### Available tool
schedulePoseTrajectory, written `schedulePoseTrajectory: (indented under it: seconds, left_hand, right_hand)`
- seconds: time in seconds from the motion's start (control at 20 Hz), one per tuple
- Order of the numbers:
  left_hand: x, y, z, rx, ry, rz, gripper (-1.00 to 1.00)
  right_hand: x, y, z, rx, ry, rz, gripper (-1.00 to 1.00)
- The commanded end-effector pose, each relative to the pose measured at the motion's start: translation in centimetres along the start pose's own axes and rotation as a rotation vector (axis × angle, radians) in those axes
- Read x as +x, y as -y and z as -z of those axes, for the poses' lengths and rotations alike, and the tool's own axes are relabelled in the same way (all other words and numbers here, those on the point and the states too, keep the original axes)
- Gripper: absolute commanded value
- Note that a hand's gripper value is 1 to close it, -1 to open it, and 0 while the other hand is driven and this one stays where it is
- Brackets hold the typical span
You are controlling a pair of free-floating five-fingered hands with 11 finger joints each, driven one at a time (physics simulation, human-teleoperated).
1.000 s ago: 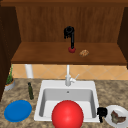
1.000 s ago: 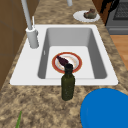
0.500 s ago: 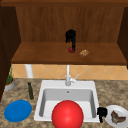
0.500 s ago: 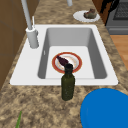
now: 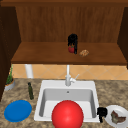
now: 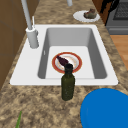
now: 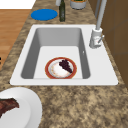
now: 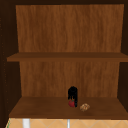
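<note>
The left hand hangs fingers-down over the middle of the lower cabinet shelf, its fingers still open over a small red fruit (a strawberry or a tomato, I can't tell which) that sits directly beneath it, with a brown walnut-like nut just to its right. The right hand floats low at the sink's front right corner, beside the white plate of meat, well away from the fruit; whether its fingers are spread or curled I cannot tell.

A wooden wall cabinet with two open shelves hangs above the sink. Its back panel is brown with a visible grain. Under it the wall has light orange tiles. The counter is speckled brown stone around the white sink. A wooden floor lies beside the counter, and a dark stove stands near.
</note>
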Motion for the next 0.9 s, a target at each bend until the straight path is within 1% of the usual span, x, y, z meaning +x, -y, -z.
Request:
schedulePoseTrajectory:
  seconds: [0.0, 0.15, 0.35, 0.5, 0.7, 0.85]
  left_hand:
    - [-2.4, -0.6, -0.1, -0.009, 0.0, -0.042, -1.0]
    - [-3.7, -1.1, -0.2, -0.007, -0.004, -0.056, -1.0]
    - [-5.1, -1.1, 0.0, -0.003, -0.009, -0.052, -1.0]
    - [-7.1, -1.0, 0.0, -0.001, -0.005, -0.046, -1.0]
    - [-9.8, -1.1, -0.1, 0.003, 0.002, -0.056, -1.0]
    - [-12.0, -1.1, -0.2, 0.007, 0.002, -0.066, -1.0]
  right_hand:
    - [0.0, 0.0, 0.0, 0.0, 0.0, 0.0, 0.0]
    - [0.0, 0.0, 0.0, 0.0, 0.0, 0.0, 0.0]
    - [0.0, 0.0, 0.0, 0.0, 0.0, 0.0, 0.0]
    - [0.0, 0.0, 0.0, 0.0, 0.0, 0.0, 0.0]
    - [0.0, 0.0, 0.0, 0.0, 0.0, 0.0, 0.0]
    - [0.0, 0.0, 0.0, 0.0, 0.0, 0.0, 0.0]
